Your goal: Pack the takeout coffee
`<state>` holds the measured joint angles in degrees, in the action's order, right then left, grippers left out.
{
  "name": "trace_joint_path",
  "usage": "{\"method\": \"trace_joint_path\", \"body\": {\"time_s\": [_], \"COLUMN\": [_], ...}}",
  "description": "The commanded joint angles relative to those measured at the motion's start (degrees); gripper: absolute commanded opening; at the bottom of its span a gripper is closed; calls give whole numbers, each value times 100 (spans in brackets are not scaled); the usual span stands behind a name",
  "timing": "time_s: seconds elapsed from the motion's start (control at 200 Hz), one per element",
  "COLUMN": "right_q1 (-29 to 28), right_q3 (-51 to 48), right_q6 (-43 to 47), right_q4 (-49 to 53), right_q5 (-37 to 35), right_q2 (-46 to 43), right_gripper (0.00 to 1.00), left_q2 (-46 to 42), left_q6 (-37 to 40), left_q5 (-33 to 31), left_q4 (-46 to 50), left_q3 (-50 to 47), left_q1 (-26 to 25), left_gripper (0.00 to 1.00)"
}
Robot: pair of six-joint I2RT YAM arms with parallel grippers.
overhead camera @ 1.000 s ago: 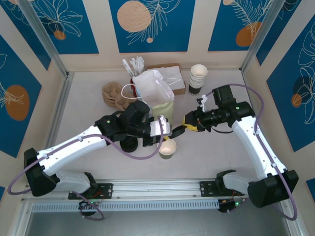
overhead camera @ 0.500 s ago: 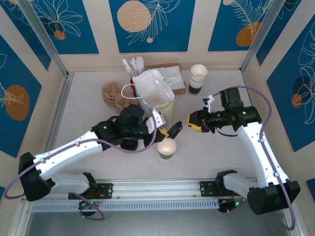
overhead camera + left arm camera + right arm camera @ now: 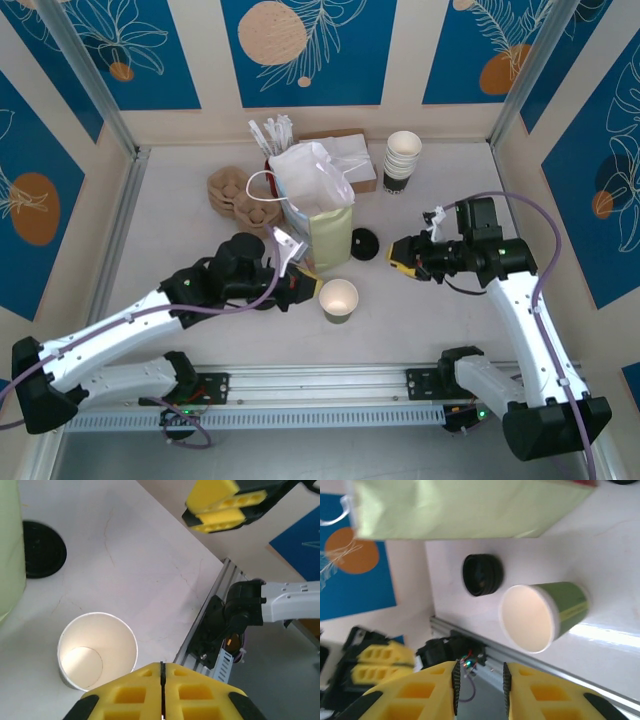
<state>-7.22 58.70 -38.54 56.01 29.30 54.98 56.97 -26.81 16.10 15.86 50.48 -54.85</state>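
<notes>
Left end effector (image 3: 161, 672) first: yellow pads pressed flat together, nothing between them, hanging well above the worktop (image 3: 150, 570). The cup (image 3: 97, 647) sits well below its tips, a little to the side, not touching.

Over to the right end effector (image 3: 479, 672): jaws a little apart and empty. It points at that same cup from the far side, with open worktop between them.

So the cup stands upright between the two of them, near the front edge of the worktop and just in front of the green bag (image 3: 325, 225). It has no lid on. Its mouth is open and the cream inside looks empty, with the bottom disc showing.

One black lid (image 3: 42, 547) lies flat by the bag's base, apart from the cup.

Handling, as I read it: this is thin paper and very light, so a nudge could skid or tip it. The wall looks soft and a hard squeeze would likely dent it. The rolled rim is probably the stiffest part. The best hold looks like a gentle grip across the body just under the rim, or a pinch on the rim with one finger inside. The left pads would have to part before either.

Further back, a stack of cups (image 3: 402, 158) stands behind the bag, well clear.
</notes>
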Motion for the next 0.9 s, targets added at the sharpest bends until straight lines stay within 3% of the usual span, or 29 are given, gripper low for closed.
{"method": "trace_joint_path", "body": {"time_s": [0.0, 0.15, 0.435, 0.67, 0.77, 0.895], "right_q1": [99, 47, 74, 116, 97, 34], "right_q3": [-247, -357, 109, 638, 1089, 1587], "right_q6": [-193, -102, 95, 35, 14, 22], "right_q4": [-178, -669, -1622, -2496, -2500, -2442], "right_q5": [-775, -1488, -2608, -2955, -2949, -3128], "right_q2": [57, 368, 2034, 3381, 4034, 4622], "right_gripper": [31, 34, 36, 39, 40, 40], "left_q2": [-225, -281, -513, -731, -829, -956], "left_q6": [-258, -120, -68, -155, -227, -275], "left_q5": [-303, -431, -682, -1077, -1232, -1346], "left_q4": [18, 193, 276, 606, 671, 686], "left_q3": [-129, -122, -197, -192, -180, -187], "left_q1": [45, 45, 45, 44, 45, 45], "left_gripper": [10, 12, 24, 39, 48, 51]}}
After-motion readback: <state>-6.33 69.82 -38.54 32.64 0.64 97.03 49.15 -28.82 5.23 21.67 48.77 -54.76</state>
